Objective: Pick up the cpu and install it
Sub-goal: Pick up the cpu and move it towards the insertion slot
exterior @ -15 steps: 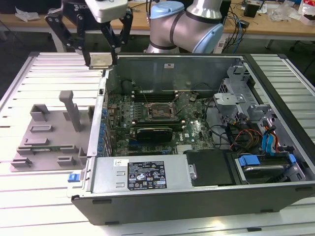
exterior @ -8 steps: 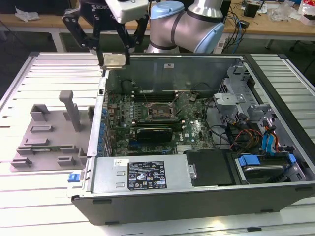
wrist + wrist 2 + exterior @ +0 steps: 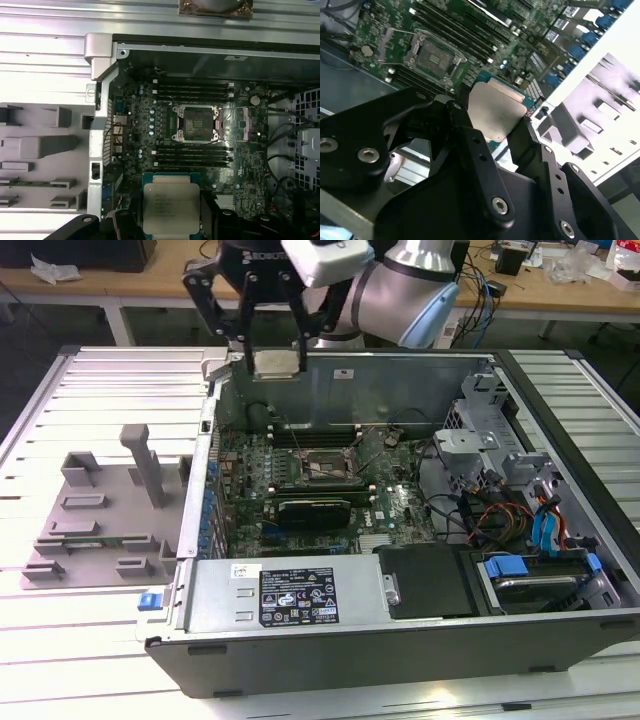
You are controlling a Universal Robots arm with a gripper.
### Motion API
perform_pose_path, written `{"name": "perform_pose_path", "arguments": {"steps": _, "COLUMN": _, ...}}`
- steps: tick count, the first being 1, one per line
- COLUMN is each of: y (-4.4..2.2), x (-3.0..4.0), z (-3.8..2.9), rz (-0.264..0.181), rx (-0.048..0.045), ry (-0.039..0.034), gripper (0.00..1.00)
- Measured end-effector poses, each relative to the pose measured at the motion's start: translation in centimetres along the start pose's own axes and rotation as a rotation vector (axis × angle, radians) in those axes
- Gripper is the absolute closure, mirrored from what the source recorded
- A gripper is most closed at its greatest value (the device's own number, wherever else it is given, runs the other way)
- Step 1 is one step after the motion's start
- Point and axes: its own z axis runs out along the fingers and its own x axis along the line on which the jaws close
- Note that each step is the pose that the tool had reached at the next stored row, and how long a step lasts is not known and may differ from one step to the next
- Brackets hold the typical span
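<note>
- Currently the gripper (image 3: 272,358) is clamped on the cpu (image 3: 276,365) by opposite edges, probably to leave its underside free for seating.
- The cpu hangs above the case (image 3: 400,645), well apart from the open socket (image 3: 322,468).

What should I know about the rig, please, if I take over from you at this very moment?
Gripper: shut on the cpu, gripped by its edges, with the metal top plate showing in both wrist views.
Cpu: held in the air above the open computer case, apart from the motherboard.
Socket: looks empty, with no chip in it.
Fixture tray: outside the case, at the exterior view's left.
Done: the cpu is picked up.
Left: the cpu is not yet in the socket.
</note>
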Motion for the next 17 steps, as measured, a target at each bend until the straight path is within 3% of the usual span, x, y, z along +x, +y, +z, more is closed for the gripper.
{"name": "perform_pose_path", "arguments": {"steps": 6, "y": -0.12, "x": -3.41, "z": 0.16, "rz": 0.0, "rx": 0.0001, "ry": 0.0004, "gripper": 0.45}}
{"name": "perform_pose_path", "arguments": {"steps": 8, "y": -0.11, "x": -3.43, "z": 0.21, "rz": 0.0, "rx": -0.0002, "ry": 0.0001, "gripper": 0.45}}
{"name": "perform_pose_path", "arguments": {"steps": 11, "y": -0.01, "x": -3.49, "z": 1.2, "rz": 0.0, "rx": 0.0001, "ry": 0.0009, "gripper": 0.45}}
{"name": "perform_pose_path", "arguments": {"steps": 14, "y": 0.22, "x": -3.56, "z": 1.68, "rz": 0.0, "rx": 0.0001, "ry": 0.0012, "gripper": 0.45}}
{"name": "perform_pose_path", "arguments": {"steps": 17, "y": 0.27, "x": -3.96, "z": 2.56, "rz": 0.0, "rx": -0.0001, "ry": 0.002, "gripper": 0.45}}
